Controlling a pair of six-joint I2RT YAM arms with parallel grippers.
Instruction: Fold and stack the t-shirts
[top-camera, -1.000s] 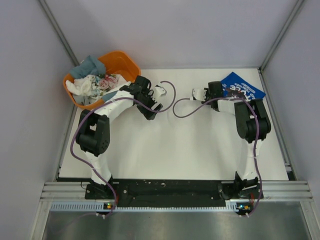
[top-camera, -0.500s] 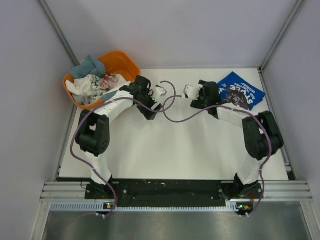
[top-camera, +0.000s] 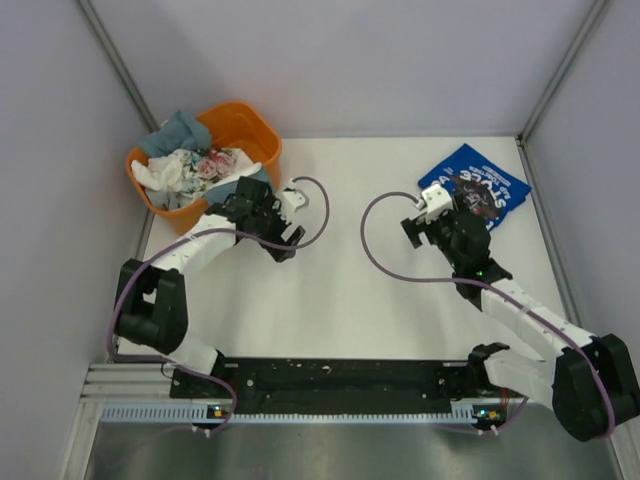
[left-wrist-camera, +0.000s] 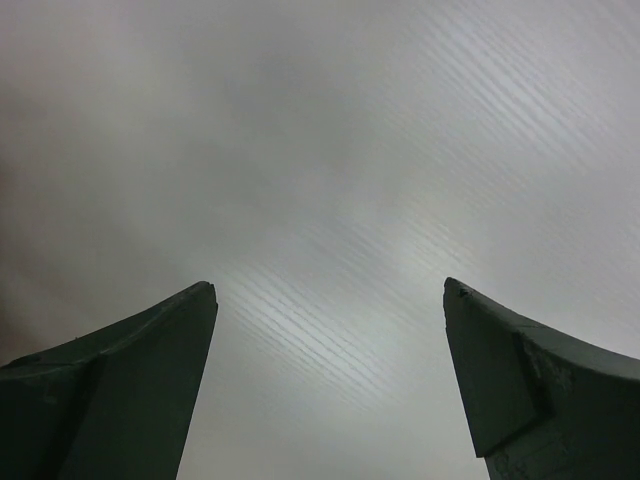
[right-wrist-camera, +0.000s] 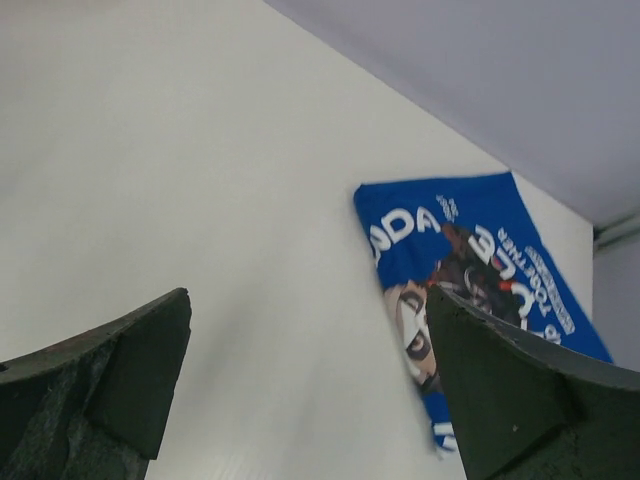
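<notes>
The white table (top-camera: 350, 300) is carrying everything. Two arms are reaching over it. The right arm (top-camera: 520, 305) is held higher and more stretched out than a second ago, having drawn back from the shirt, and the left arm (top-camera: 200, 250) has pulled towards its own side too. One orange tub (top-camera: 255, 130) is sitting at the far left corner, holding a heap of shirts (top-camera: 190, 165) in which three cloths are showing: grey-blue, white and floral. One folded blue t-shirt (top-camera: 475, 185) is lying flat at the far right. The right gripper (right-wrist-camera: 308, 295) is hanging just beside it with its jaws spread wide, holding nothing. The left gripper (left-wrist-camera: 330, 290) is gaping equally wide over bare table.
</notes>
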